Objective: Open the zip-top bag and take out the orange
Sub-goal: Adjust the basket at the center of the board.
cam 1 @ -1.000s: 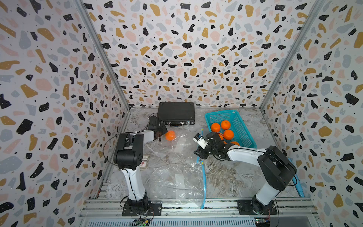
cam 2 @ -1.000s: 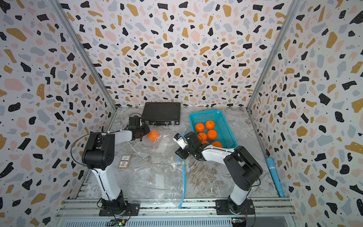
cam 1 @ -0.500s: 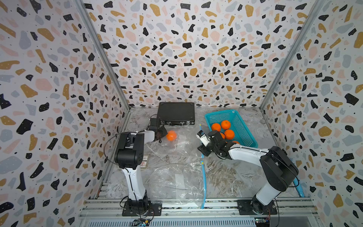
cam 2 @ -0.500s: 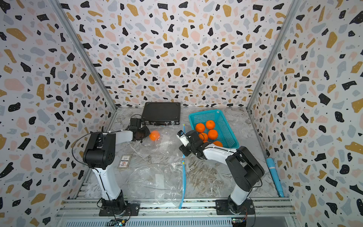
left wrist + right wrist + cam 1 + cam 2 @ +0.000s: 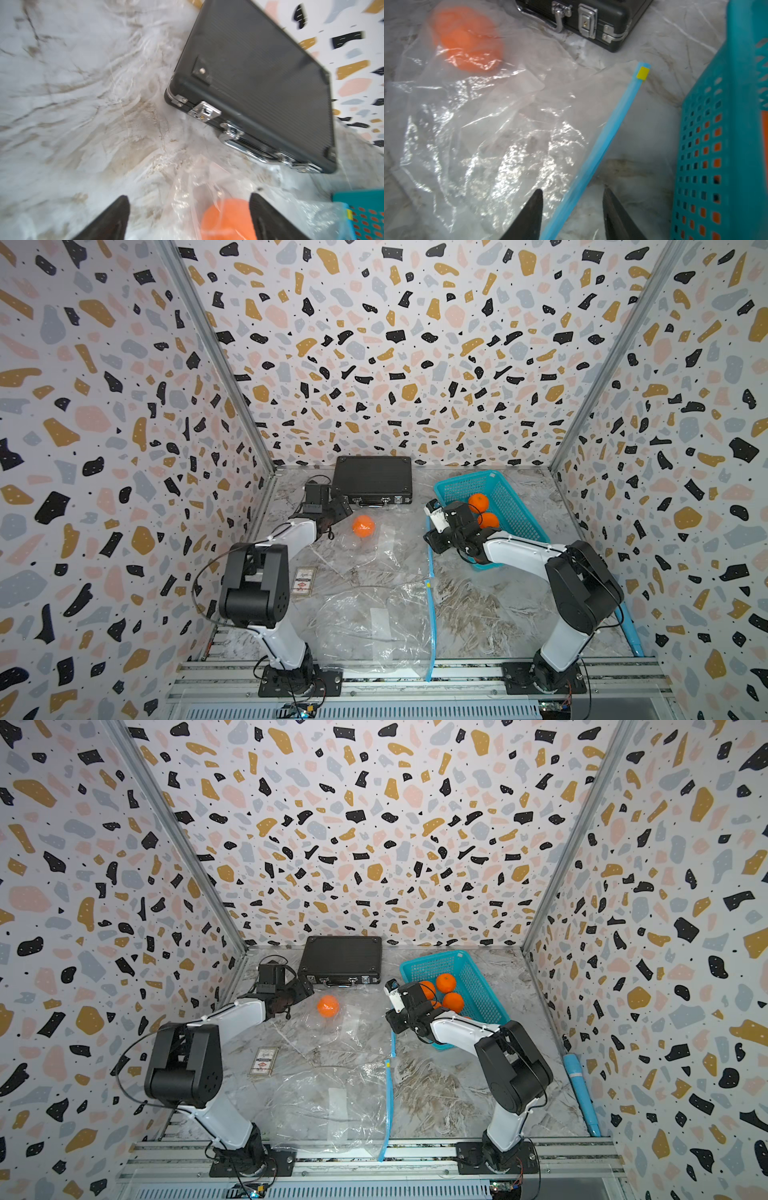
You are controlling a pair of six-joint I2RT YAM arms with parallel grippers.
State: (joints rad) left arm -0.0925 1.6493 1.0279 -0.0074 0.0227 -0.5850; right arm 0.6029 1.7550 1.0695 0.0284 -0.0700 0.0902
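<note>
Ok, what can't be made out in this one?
- Blue zip strip of the clear plastic bag: right wrist view; whether it is parted is too fine to tell.
- Round orange fruit: left wrist view; blurred, cut off by the frame edge.
- Oranges in the teal mesh basket: both top views; right arm hides some, count unclear.
- Small printed card: a top view; text too small.

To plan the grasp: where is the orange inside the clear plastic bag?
In both top views the round orange fruit lies in the clear plastic zip-top bag, in front of the black hard case, beside the open left gripper.
</note>
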